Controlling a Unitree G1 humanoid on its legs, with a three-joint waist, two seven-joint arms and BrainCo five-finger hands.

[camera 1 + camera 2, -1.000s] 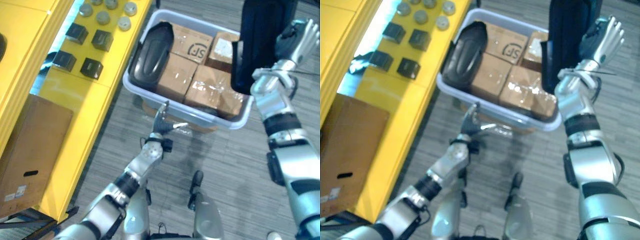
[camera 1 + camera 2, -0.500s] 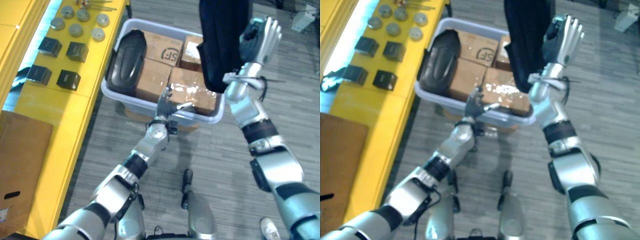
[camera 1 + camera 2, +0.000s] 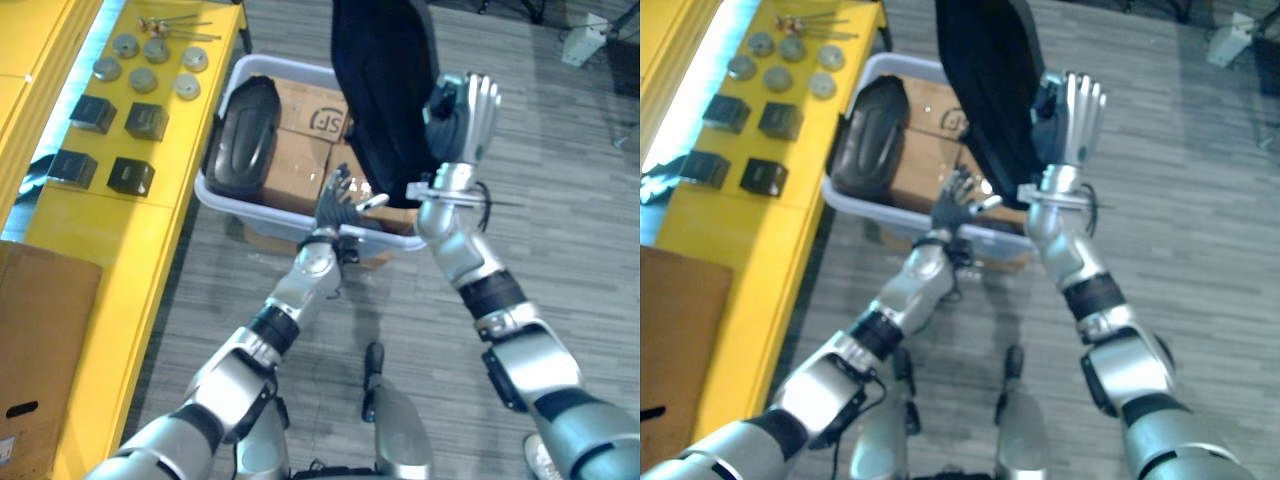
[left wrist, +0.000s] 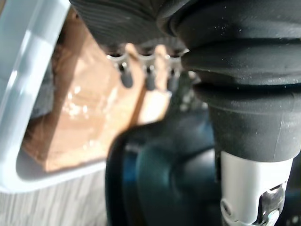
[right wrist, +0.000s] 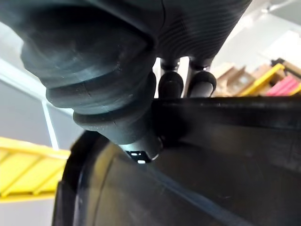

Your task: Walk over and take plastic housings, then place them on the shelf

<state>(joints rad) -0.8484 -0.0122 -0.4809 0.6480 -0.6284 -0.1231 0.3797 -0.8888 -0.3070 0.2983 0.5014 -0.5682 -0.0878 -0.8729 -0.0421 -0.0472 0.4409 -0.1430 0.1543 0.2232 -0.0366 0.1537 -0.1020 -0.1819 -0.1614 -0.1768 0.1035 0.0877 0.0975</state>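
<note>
The right hand [image 3: 462,105] holds the raised housing [image 3: 380,90] upright above the bin [image 3: 228,202]. In the right wrist view the fingertips [image 5: 171,84] stand behind the housing's rim and the thumb bears on its near face, so the rim is pinched between them. Judgement: the part is held high to clear the bin wall before transfer to the yellow shelf [image 3: 150,230] on the robot's left.

The left hand [image 3: 338,205] hovers over the bin's near rim, fingers spread and empty (probably ready to steady the load). A second housing [image 3: 240,135] lies in the bin beside the cardboard boxes [image 3: 295,165].

The raised housing's top is cut off at the frame edge, and its body hides some of the boxes. The dark form in the left wrist view is the lower end of the raised housing.
</note>
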